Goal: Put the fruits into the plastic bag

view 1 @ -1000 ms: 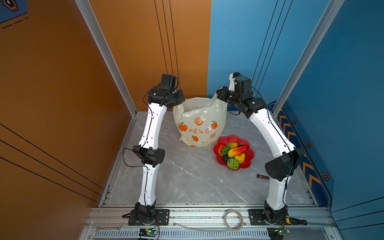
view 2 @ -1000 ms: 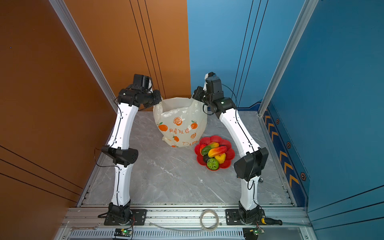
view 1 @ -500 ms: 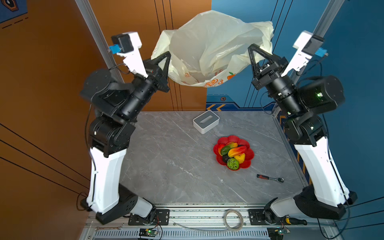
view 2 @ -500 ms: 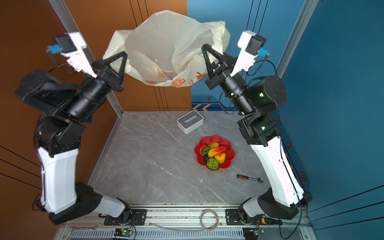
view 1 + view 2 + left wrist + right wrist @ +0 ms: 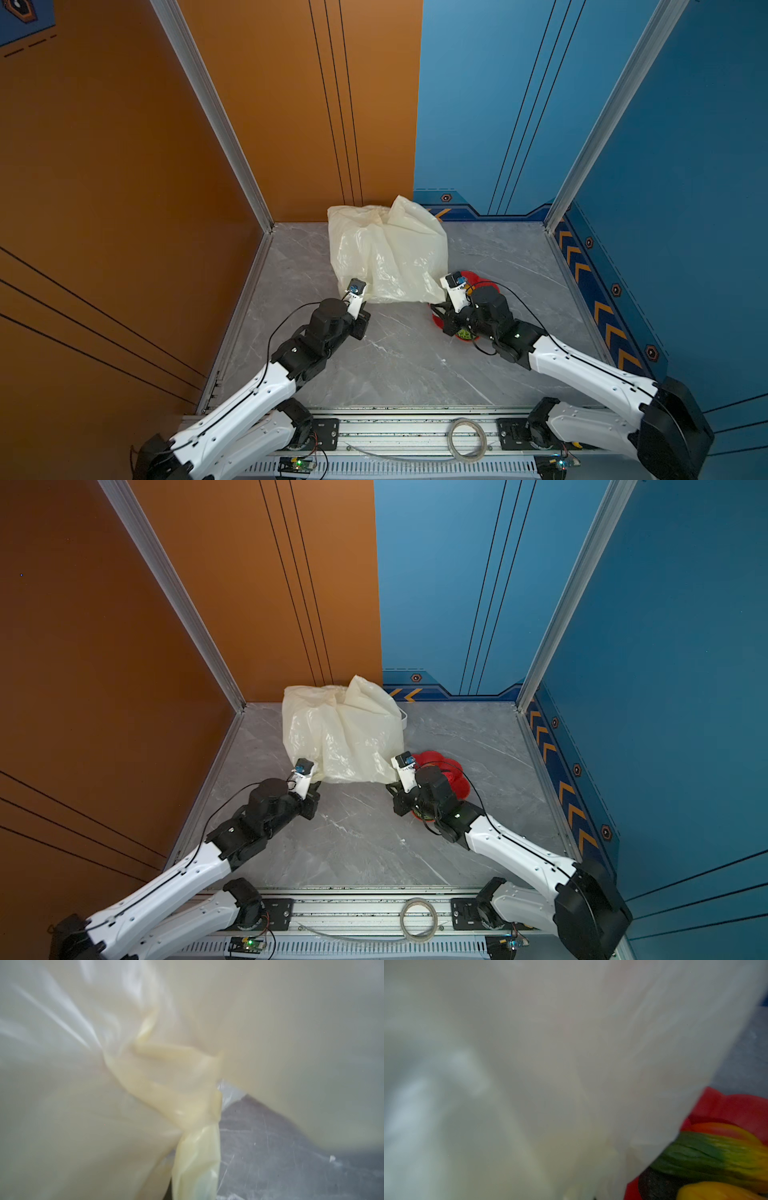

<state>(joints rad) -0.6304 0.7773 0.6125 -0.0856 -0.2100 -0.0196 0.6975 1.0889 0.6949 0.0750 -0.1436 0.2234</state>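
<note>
**Against the table's far edge: bag down, both grippers closed on it**

Against the middle of the table's (image 5: 415,365) far edge, the plastic bag (image 5: 386,253) sits as a crumpled, puffed heap, its near side reaching toward the table's centre. A corner of a white box (image 5: 403,718) shows at the bag's far right side in a top view. The bag covers the rest of it.

My left gripper (image 5: 358,309) is at the bag's near-left corner, well above the table, jaws closed. The left wrist view shows a twisted handle (image 5: 195,1157) of the bag running down to the jaws, so it is held.

My right gripper (image 5: 437,308) is at the bag's near-right corner, jaws closed. Its wrist view is filled with blurred bag film gathering toward the jaws. The fingertips are out of frame, so I judge the grip from that film.

The fruits (image 5: 708,1155) lie piled in a red dish (image 5: 484,286) right of the table's centre, under my right wrist and outside the bag. A green-yellow, an orange-red, a yellow and a dark one are visible. Bag film overlaps the dish's rim.
</note>
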